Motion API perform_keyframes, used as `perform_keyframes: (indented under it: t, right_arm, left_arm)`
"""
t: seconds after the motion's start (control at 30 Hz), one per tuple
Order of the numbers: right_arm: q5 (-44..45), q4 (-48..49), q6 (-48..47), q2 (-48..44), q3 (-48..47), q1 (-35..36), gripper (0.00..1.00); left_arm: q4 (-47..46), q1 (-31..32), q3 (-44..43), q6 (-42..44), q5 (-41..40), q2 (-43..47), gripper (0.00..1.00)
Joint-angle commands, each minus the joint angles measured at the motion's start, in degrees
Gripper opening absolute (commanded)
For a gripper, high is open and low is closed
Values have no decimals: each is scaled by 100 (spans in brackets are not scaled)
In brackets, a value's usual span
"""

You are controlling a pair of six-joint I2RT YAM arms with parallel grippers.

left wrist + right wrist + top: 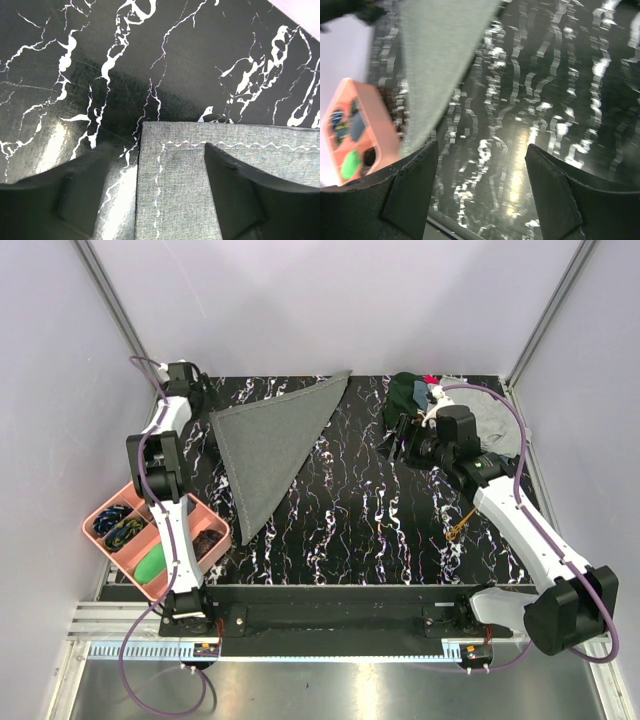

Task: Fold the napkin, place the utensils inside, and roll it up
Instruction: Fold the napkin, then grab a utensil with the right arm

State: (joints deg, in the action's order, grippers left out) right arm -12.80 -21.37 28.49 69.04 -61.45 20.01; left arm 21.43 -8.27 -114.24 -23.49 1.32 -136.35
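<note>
Top view alone: whole napkin (270,445) folded into grey triangle, upper left of black white-veined marble table (360,520); utensils (459,528) as thin gold glint beside right arm, too small for detail. Left wrist alone: zigzag-stitched hem, matte weave at napkin corner. Left gripper (157,147) spread apart, one finger over cloth, other over marble, clasping nothing. Right gripper (482,145) apart, empty, above bare marble; blurred, pink tray (367,125) at side.

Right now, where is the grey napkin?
In the top view the napkin lies folded into a triangle on the left half of the black marble table, just beyond the pink tray, with the left gripper above one corner.
</note>
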Motion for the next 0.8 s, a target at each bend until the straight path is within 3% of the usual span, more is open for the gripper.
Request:
perform_keyframes:
  t: [0.0, 0.13, 0.27, 0.4, 0.53, 0.57, 0.77]
  right_arm:
    - [795, -578, -335, 311, -376, -198, 80]
    - [911, -948, -485, 523, -307, -936, 79]
    - [797, -948, -616, 523, 62, -2208, 79]
    - [752, -975, -643, 864, 388, -2904, 75]
    - [805, -992, -520, 1348, 590, -3213, 69]
    - [823, -1001, -511, 1506, 643, -3257, 68]
    - [1480, -1027, -493, 2007, 722, -3302, 61]
  left_arm:
    - [-130, 1, -100, 72, 219, 697, 84]
    - [-139, 168, 85, 230, 158, 1356, 87]
    - [-69, 414, 445, 397, 18, 2480, 90]
    - [272, 800, 1235, 686, -114, 3561, 88]
    - [362, 1108, 2596, 679, -123, 4974, 88]
    - [362, 1143, 3113, 670, -115, 5178, 88]
    - [389, 1214, 4311, 1003, -26, 6067, 88]
